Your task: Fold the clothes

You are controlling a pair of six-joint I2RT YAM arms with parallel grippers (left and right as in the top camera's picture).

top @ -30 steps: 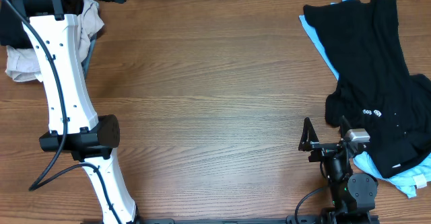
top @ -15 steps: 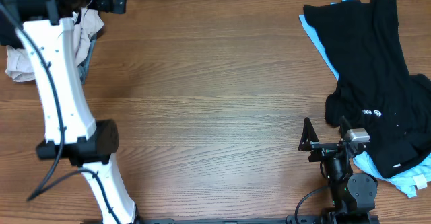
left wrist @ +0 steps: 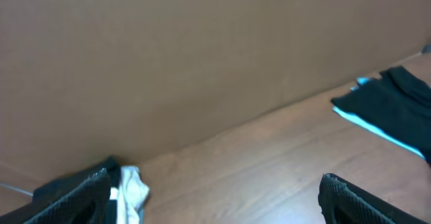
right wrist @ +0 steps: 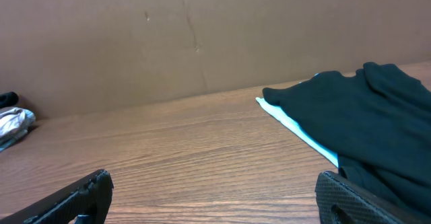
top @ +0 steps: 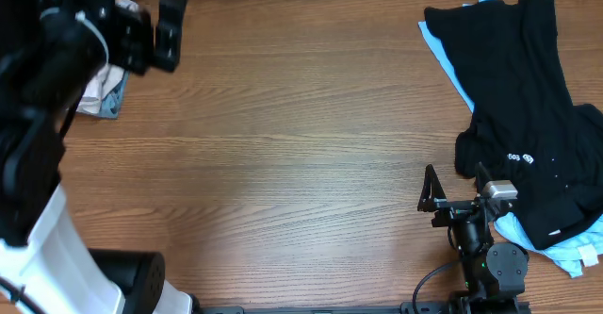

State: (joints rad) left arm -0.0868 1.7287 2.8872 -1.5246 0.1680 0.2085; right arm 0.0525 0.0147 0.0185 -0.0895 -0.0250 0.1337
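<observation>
A black garment (top: 528, 107) lies crumpled on a light blue garment (top: 450, 61) at the table's right side. They also show in the right wrist view as black (right wrist: 370, 116) over blue (right wrist: 296, 126), and far right in the left wrist view (left wrist: 397, 99). A pale white and grey pile of clothes (top: 99, 95) lies at the far left, partly hidden by my left arm. My left gripper (top: 168, 31) is raised high near the back left, open and empty (left wrist: 219, 200). My right gripper (top: 459, 190) is open and empty, low at the front right (right wrist: 215, 197), just left of the black garment.
A brown cardboard wall (right wrist: 202, 42) runs along the back of the wooden table (top: 301, 163). My left arm's white links (top: 57, 248) fill the front left of the overhead view. A bit of white cloth (left wrist: 131, 187) lies by the left finger.
My left arm has lifted up. The right arm and the garments have not moved.
</observation>
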